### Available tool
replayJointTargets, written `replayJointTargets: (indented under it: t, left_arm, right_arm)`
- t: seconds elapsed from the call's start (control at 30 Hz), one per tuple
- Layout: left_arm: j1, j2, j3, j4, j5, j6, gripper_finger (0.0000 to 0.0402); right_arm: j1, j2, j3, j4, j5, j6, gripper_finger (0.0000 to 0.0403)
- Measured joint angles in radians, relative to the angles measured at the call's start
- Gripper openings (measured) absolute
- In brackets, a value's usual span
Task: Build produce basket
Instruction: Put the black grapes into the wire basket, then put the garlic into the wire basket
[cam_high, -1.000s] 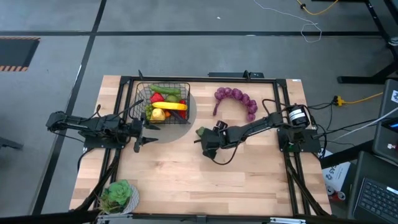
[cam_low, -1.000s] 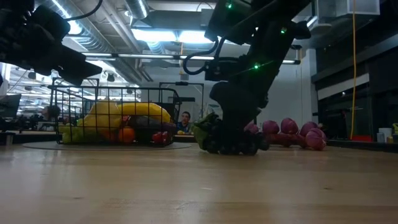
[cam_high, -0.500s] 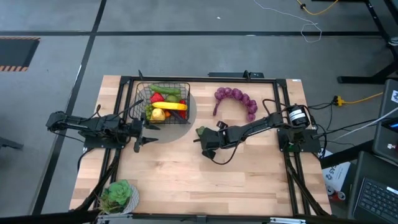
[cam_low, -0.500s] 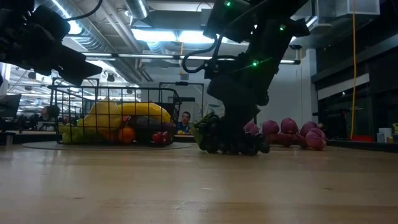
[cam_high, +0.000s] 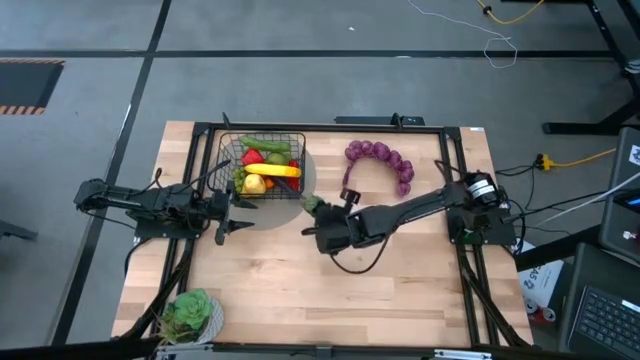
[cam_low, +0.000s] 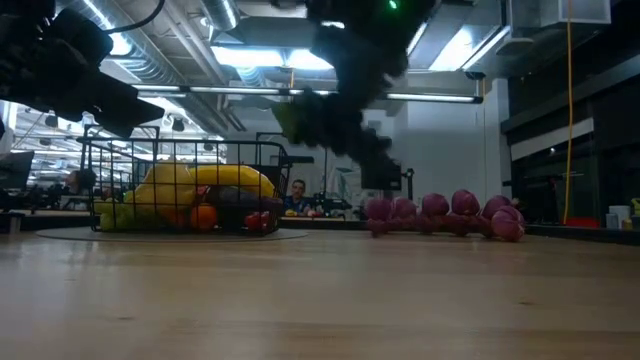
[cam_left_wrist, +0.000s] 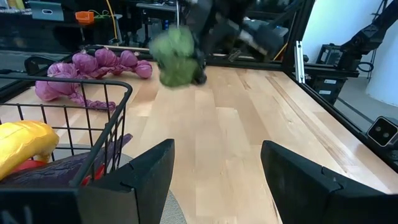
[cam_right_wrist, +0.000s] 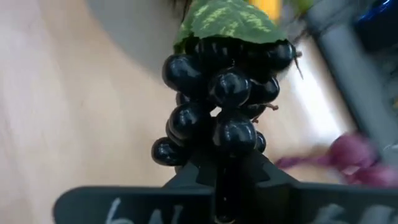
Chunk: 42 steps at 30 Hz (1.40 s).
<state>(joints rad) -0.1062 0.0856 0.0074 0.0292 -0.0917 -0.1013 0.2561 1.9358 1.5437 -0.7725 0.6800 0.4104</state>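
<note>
The black wire basket (cam_high: 264, 163) stands on a grey round mat at the table's far left and holds a banana (cam_high: 272, 171), a red piece and green pieces. A bunch of dark grapes (cam_right_wrist: 219, 99) with a green leaf (cam_right_wrist: 227, 21) hangs in the air right of the basket, with my right gripper (cam_high: 320, 224) shut on it. A purple bunch (cam_high: 381, 161) lies on the table at the far right. My left gripper (cam_high: 238, 213) waits open, just near of the basket. My right gripper pinches the grape bunch between its two fingers (cam_right_wrist: 247, 176) at the end away from the leaf (cam_right_wrist: 219, 148). The gripper comes from the table's right. The bunch is lifted clear of the table (cam_low: 335, 120), its leaf end pointing toward the basket.
A green leafy piece on a round dish (cam_high: 190, 315) sits at the near left corner. A black metal frame (cam_high: 330, 128) runs along the table's far edge and sides. Bare wood lies open in the middle and near right (cam_high: 380, 300).
My right gripper has shut on the dark grapes, then risen and gone toward the table's left edge and the basket. The grapes, which lay on the table, now hang clear above it.
</note>
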Motion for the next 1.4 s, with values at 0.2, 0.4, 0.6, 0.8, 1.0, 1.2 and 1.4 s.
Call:
replayJointTargets:
  t: [0.2,0.4,0.6,0.8,1.0,1.2,1.4]
  left_arm:
    - [0.0,0.0,0.0,0.0,0.0,0.0,0.0235]
    - [0.0,0.0,0.0,0.0,0.0,0.0,0.0235]
    - [0.0,0.0,0.0,0.0,0.0,0.0,0.0235]
    - [0.0,0.0,0.0,0.0,0.0,0.0,0.0235]
    - [0.0,0.0,0.0,0.0,0.0,0.0,0.0235]
    - [0.0,0.0,0.0,0.0,0.0,0.0,0.0235]
    - [0.0,0.0,0.0,0.001,0.0,0.0,0.0235]
  right_arm:
    - [-0.072,0.0,0.103,0.096,0.03,-0.174,0.0011]
    - [-0.194,0.002,0.114,0.462,-0.192,-0.368,0.0011]
    - [-0.328,0.033,0.114,0.63,-0.368,-0.363,0.0012]
    - [-0.391,0.064,0.114,0.729,-0.582,-0.337,0.005]
    - [-0.398,0.067,0.114,0.729,-0.584,-0.283,0.0143]
    - [-0.399,0.067,0.114,0.728,-0.571,-0.285,0.0212]
    - [-0.4,0.064,0.133,0.712,-0.583,-0.284,0.0234]
